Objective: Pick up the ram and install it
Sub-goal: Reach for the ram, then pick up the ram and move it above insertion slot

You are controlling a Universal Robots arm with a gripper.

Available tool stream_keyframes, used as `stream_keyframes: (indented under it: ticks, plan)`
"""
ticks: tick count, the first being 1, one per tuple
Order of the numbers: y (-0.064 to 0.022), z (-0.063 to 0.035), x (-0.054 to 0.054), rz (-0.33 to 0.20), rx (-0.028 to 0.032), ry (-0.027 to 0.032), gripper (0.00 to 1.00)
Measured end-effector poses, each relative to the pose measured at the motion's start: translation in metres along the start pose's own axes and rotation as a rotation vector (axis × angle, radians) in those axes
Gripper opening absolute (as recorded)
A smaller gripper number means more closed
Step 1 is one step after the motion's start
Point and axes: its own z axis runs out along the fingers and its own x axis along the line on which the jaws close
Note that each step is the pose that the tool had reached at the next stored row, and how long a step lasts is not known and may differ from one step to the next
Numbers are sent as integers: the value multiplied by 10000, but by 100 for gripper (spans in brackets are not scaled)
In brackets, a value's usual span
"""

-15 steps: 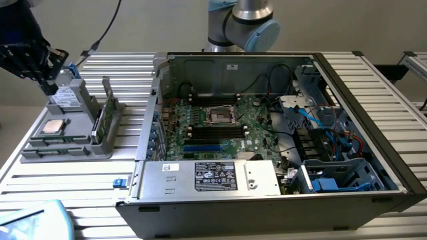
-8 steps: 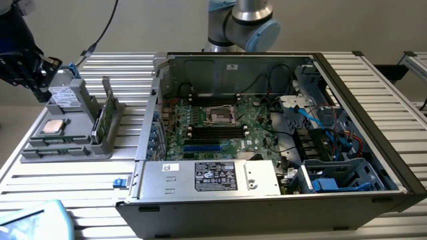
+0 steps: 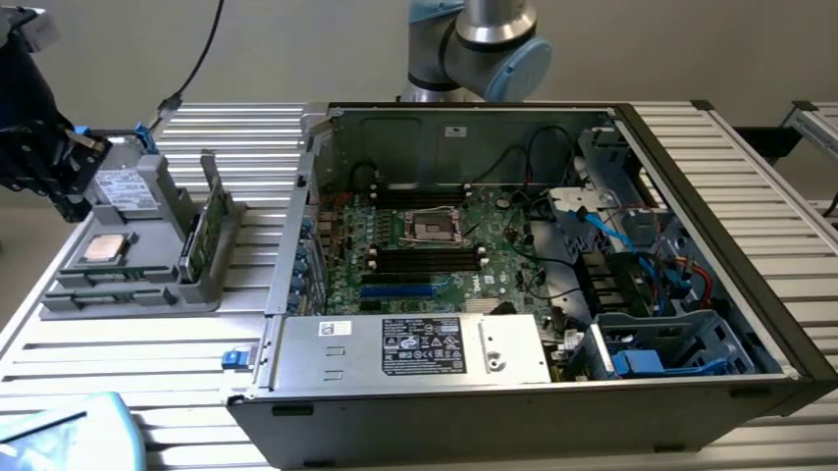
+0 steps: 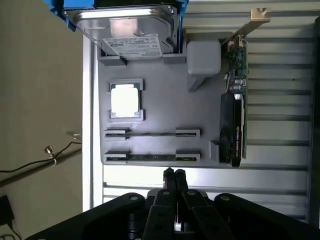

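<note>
While the gripper hovers beside the grey tray, its fingers pressed together and holding nothing, the ram sits in the tray slot nearest the fingertips.

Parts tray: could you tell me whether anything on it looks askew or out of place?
Nothing stands out: on the tray the ram lies straight in its brackets, the processor sits square, the drive and card are seated.
</note>
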Motion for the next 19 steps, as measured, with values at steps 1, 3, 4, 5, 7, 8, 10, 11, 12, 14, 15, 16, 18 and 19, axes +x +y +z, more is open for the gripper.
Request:
stream_keyframes:
  ticks: [1,3,4,5,7,8,10,11,12,14,15,16,18,19]
  plan:
    - [-13,19,4,-21,0,7,10]
    - [-30,55,12,-82,0,33,10]
    - [-35,73,17,-119,2,46,10]
    - [-40,91,20,-157,4,57,10]
    - [-46,128,29,-233,10,77,10]
    - [-48,146,33,-269,13,84,10]
    - [-50,183,41,-338,17,93,10]
    - [-52,202,44,-375,19,97,10]
    - [-54,220,46,-410,21,101,10]
    - [-55,253,52,-473,26,105,10]
    - [-55,253,53,-485,30,120,10]
    - [-55,252,53,-485,31,121,10]
    - [-55,253,53,-486,29,120,10]
    - [-55,253,53,-486,29,121,10]
